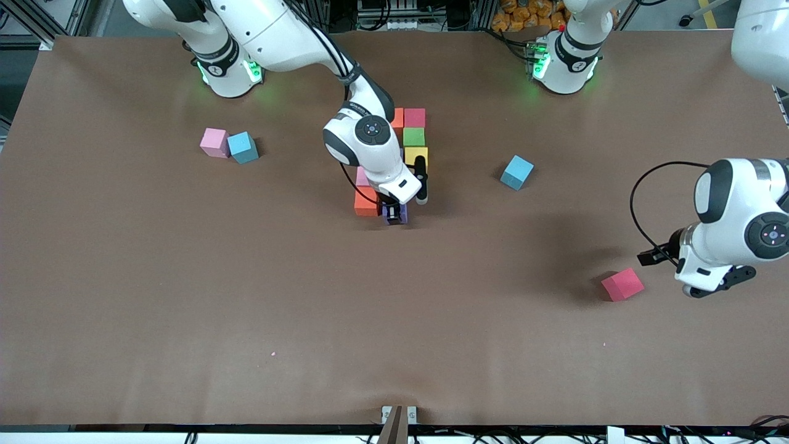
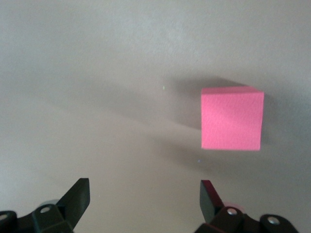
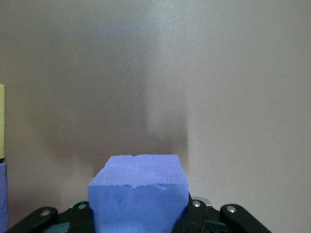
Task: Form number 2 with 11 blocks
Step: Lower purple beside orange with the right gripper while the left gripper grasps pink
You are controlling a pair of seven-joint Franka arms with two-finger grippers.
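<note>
A column of blocks lies mid-table: orange and crimson, then green and yellow, partly hidden by the right arm. Nearer the camera sit a pink block and an orange block. My right gripper is shut on a purple block, held low beside that orange one. Loose blocks: pink toward the right arm's end, crimson toward the left arm's end. My left gripper hangs open beside the crimson block, empty.
Two light-blue cubes lie apart from the figure, one touching the loose pink block, the other between the figure and the left arm. In the right wrist view a yellow and a purple cube edge show beside the held block.
</note>
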